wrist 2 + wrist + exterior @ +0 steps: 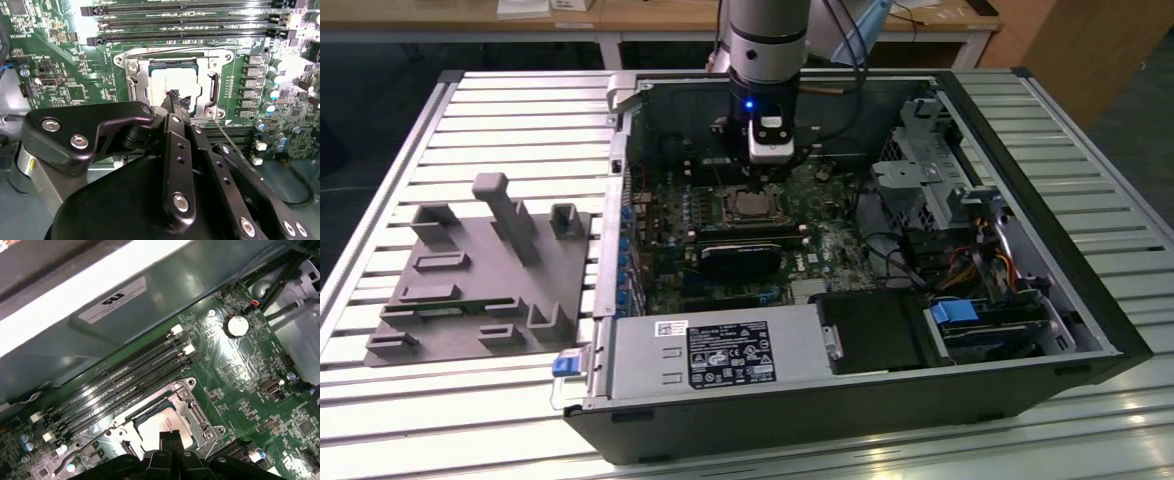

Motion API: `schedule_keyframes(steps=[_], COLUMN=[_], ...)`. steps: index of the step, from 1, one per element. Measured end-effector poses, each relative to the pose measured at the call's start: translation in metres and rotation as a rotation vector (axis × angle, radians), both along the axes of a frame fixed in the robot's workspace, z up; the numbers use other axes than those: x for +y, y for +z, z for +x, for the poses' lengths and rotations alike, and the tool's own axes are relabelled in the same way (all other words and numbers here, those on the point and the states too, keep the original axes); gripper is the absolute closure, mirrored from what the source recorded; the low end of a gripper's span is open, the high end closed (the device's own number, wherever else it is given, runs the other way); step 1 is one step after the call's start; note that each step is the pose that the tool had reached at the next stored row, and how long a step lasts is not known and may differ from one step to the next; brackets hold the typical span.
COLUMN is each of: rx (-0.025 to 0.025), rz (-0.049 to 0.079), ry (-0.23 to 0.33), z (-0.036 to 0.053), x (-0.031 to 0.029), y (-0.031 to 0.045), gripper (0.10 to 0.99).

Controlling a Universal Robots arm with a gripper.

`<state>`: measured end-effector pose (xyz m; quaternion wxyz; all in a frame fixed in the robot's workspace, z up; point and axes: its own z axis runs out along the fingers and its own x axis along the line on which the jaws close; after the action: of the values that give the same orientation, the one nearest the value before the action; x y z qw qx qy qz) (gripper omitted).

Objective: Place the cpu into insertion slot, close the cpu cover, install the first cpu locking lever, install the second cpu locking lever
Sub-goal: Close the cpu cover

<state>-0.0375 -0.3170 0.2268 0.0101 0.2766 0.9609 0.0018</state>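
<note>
While the gripper (176, 96) hangs with its fingertips (170, 436) pressed together and pinching nothing, low over the socket, the cpu (167, 80) lies seated in the insertion slot (726, 203), just above centre in the exterior view, inside the open computer case (854, 400). Its dull silver top shows flat and square through the cut-out of the cpu cover (212, 87), which appears folded down around it. Whether the tips touch the chip or stand just above it cannot be told. Placement looks done and the cover step is finishing, by this reading. A thin wire locking lever (227, 135) beside the frame seems free of its catch. Latching it would call for a fine, low contact on a slender wire, close to the green motherboard (75, 60) and the black memory slots (185, 22).
</note>
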Motion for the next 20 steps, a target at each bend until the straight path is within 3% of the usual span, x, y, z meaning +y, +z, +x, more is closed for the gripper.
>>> schedule_keyframes(steps=[20], rx=[0.0000], rz=[0.000], ry=[0.235], z=[0.0000], x=[0.0000], y=[0.0000], gripper=[0.984])
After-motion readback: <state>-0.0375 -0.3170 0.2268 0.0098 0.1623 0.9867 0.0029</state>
